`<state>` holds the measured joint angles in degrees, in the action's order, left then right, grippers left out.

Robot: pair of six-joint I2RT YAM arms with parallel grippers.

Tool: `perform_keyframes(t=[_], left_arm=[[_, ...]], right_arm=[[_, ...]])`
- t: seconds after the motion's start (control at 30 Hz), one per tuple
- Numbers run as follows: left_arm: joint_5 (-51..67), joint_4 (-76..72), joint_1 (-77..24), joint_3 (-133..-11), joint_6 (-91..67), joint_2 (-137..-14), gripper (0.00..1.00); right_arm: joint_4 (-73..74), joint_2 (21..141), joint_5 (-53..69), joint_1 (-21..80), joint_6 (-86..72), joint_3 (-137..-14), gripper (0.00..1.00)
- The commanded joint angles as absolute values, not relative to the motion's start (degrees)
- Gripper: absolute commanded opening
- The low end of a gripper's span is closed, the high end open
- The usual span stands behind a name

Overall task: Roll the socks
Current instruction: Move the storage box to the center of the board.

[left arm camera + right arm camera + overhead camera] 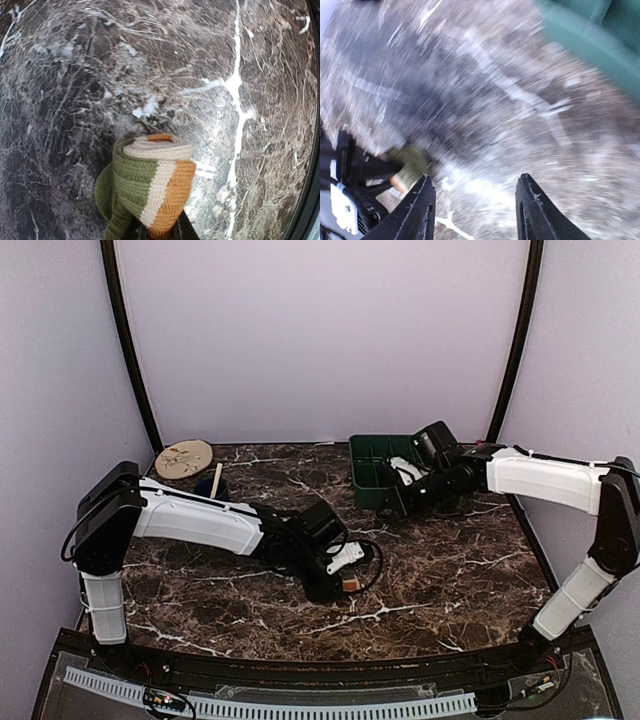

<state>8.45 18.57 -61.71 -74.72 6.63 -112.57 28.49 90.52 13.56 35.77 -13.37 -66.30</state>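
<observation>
The left hand (338,575), low in the middle of the overhead view, is clamped on a rolled striped sock (152,185) in green, cream and orange. In the left wrist view the roll fills the lower centre, over the dark marbled worktop (150,65). The right hand (475,178) stands wide with nothing between its fingers, beside the green bin (370,475) at upper right; its own view is blurred.

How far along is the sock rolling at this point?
Done: the striped sock looks rolled into a bundle. In hand: the left gripper is shut on it; the right gripper is open near the green bin. Left: any second sock; none is in view.
</observation>
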Motion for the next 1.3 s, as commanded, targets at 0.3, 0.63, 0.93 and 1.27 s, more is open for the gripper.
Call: perform_keyframes(t=[0.3, 0.63, 0.93, 1.27], left_arm=[[10.83, 23.35, -53.21, -91.83, -8.53, -113.79, 0.0], [10.79, 23.91, -45.72, -110.87, -17.96, -121.53, 0.0], [7.01, 20.66, -44.12, -120.91, -25.0, -128.08, 0.0], [2.12, 18.24, -44.05, -125.53, -29.08, -132.43, 0.0]], right_arm=[[26.81, 91.71, -17.67, 27.96, -13.62, -73.89, 0.48], [25.78, 100.76, -26.84, 19.36, -11.98, -80.61, 0.49], [25.09, 107.64, -28.21, 12.63, -11.8, -85.69, 0.5], [24.45, 114.01, -28.86, 9.26, -10.29, -89.4, 0.5]])
